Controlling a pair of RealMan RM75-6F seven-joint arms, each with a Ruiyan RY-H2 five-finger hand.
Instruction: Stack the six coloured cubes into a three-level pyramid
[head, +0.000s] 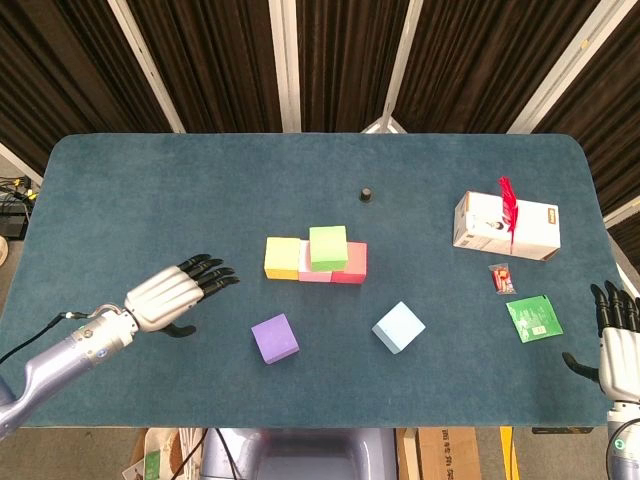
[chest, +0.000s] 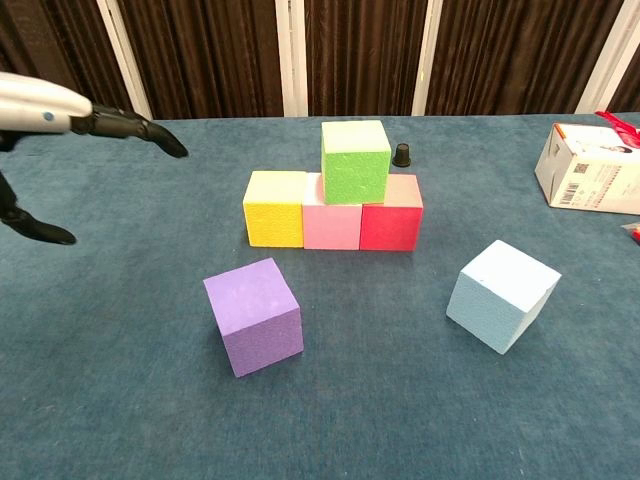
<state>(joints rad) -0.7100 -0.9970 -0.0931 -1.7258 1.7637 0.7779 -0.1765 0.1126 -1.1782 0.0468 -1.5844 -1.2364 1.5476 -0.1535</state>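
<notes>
A row of yellow cube (head: 282, 257), pink cube (chest: 331, 224) and red cube (head: 351, 264) sits mid-table, with a green cube (head: 328, 247) on top over the pink and red ones. A purple cube (head: 274, 338) lies loose in front of the row and a light blue cube (head: 399, 327) to its right. My left hand (head: 178, 290) hovers open, left of the purple cube, fingers pointing toward the row. My right hand (head: 618, 337) is open at the table's right edge, far from the cubes.
A white box (head: 505, 226) with a red feather stands at the right. A small snack packet (head: 501, 278) and a green packet (head: 531, 319) lie in front of it. A small black cap (head: 366, 193) sits behind the cubes.
</notes>
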